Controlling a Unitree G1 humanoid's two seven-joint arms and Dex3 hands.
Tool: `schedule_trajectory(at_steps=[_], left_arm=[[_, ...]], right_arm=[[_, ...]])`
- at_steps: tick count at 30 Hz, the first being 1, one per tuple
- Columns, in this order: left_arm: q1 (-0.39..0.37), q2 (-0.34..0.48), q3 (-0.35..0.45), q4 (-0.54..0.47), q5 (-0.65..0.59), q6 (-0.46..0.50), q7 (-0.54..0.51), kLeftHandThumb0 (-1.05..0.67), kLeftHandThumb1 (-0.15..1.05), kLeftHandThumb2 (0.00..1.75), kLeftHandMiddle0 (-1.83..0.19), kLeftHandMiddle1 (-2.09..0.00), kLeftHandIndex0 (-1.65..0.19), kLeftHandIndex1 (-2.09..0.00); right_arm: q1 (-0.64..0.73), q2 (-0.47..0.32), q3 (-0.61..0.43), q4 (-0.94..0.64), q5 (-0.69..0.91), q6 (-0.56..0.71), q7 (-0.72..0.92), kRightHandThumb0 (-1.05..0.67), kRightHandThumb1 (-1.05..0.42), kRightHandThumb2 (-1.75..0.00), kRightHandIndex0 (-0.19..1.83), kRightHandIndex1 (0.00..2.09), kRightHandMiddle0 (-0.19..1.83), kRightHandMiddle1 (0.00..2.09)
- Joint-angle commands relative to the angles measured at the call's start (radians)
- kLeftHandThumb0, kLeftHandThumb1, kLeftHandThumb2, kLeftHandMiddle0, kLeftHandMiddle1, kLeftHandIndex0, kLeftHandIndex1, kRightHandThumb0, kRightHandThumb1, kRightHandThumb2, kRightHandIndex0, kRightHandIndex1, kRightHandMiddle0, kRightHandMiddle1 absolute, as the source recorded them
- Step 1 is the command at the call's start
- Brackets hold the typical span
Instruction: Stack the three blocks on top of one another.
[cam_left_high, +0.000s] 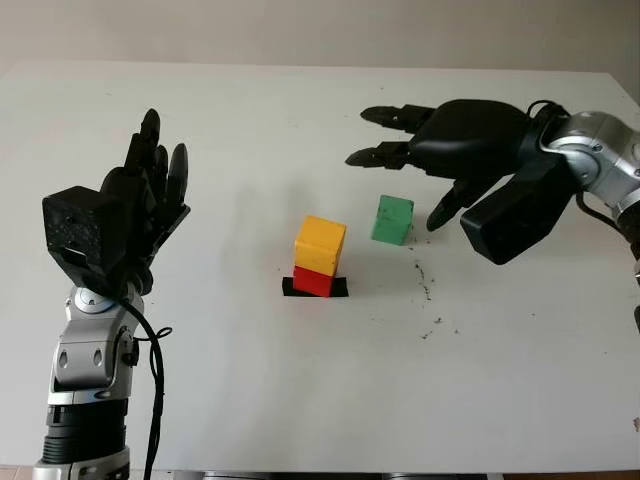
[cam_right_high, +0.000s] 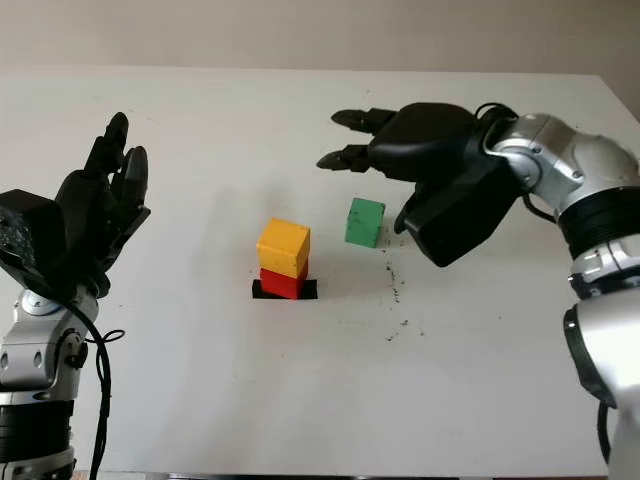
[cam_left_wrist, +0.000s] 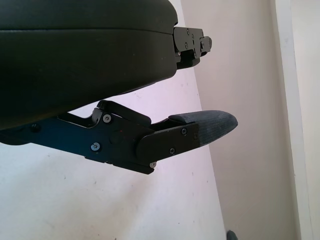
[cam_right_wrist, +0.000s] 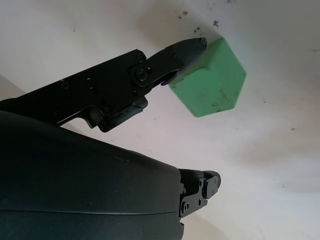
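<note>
Yellow block (cam_left_high: 320, 244) sits on the red block (cam_left_high: 312, 282), which rests on a black patch (cam_left_high: 339, 289) at the middle of the table (cam_left_high: 300, 400). Green block (cam_left_high: 392, 219) stands alone just right of this stack. Right hand (cam_left_high: 425, 150) hovers open over the green block, gripping nothing. Left hand (cam_left_high: 140, 200) is raised at the left, open.

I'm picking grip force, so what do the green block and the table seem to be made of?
Green block: probably painted wood or hard plastic. Matte faces, crisp edges, small dark scuffs, no dents. It stands on the table beside the open right hand.
Table: likely a smooth white laminate or painted board, with a soft, even sheen and dark specks near the block.
The left hand is raised, open.
</note>
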Motion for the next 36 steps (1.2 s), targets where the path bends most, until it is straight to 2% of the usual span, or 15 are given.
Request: schedule_trajectory(at_steps=[1, 21, 28, 36], left_arm=[[-0.004, 0.007, 0.0, -0.002, 0.004, 0.002, 0.002, -0.6, 1.05, 0.63, 0.11, -0.05, 0.11, -0.04], [0.012, 0.007, 0.003, -0.019, 0.003, 0.011, 0.006, -0.61, 1.05, 0.62, 0.09, -0.06, 0.08, -0.06], [0.013, 0.008, 0.004, -0.017, -0.002, 0.009, 0.001, -0.61, 1.05, 0.62, 0.1, -0.05, 0.09, -0.05], [0.014, 0.003, 0.007, -0.017, -0.008, 0.01, 0.003, -0.6, 1.05, 0.62, 0.1, -0.05, 0.08, -0.06]], right_arm=[[-0.003, 0.01, 0.017, 0.01, -0.013, -0.01, -0.022, -0.5, -0.85, -0.06, -0.12, 0.06, 0.12, 0.11], [-0.027, 0.025, 0.123, 0.103, -0.129, -0.02, -0.181, -0.4, -0.93, -0.06, -0.1, 0.06, 0.41, 0.19], [-0.027, 0.018, 0.133, 0.112, -0.144, -0.026, -0.242, -0.34, -0.95, -0.06, -0.04, 0.08, 0.52, 0.22], [-0.036, 0.016, 0.161, 0.126, -0.197, -0.027, -0.38, -0.34, -0.94, -0.05, 0.07, 0.09, 0.63, 0.26]])
